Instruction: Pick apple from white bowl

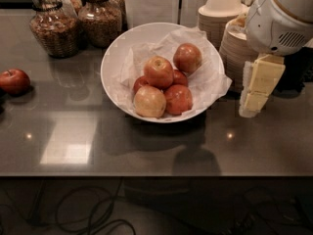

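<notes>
Gripper (255, 89) right of white bowl (115, 58) rim, state unclear; apple (158, 71) atop pile, exposed.

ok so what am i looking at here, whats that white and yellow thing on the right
That is the end of a white robot arm, carrying a pale claw that hangs right of the white bowl, in front of stacked paper bowls, holding nothing. One camera looks down on the dark counter; where it's mounted isn't known. The paper-lined bowl holds a pile of apples; the apple to pick sits on top. A lone red apple lies far left, glass jars behind.
</notes>
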Action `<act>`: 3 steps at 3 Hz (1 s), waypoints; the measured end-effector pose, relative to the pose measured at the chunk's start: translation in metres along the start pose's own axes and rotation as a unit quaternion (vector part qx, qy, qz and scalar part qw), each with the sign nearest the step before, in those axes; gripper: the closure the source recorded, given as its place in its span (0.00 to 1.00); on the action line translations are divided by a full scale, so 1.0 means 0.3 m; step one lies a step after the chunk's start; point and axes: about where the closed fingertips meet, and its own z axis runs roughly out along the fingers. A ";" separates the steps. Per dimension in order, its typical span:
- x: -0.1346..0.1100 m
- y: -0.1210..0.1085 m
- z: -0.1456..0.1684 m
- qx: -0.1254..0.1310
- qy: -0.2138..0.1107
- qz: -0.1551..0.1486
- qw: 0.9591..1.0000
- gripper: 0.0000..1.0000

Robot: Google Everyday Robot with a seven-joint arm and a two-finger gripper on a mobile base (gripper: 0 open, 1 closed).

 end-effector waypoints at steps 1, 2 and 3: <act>-0.002 -0.011 0.013 0.006 -0.008 0.001 1.000 0.00; -0.086 -0.065 0.071 0.020 -0.049 -0.012 0.999 0.00; -0.172 -0.117 0.107 0.036 -0.083 -0.035 0.995 0.00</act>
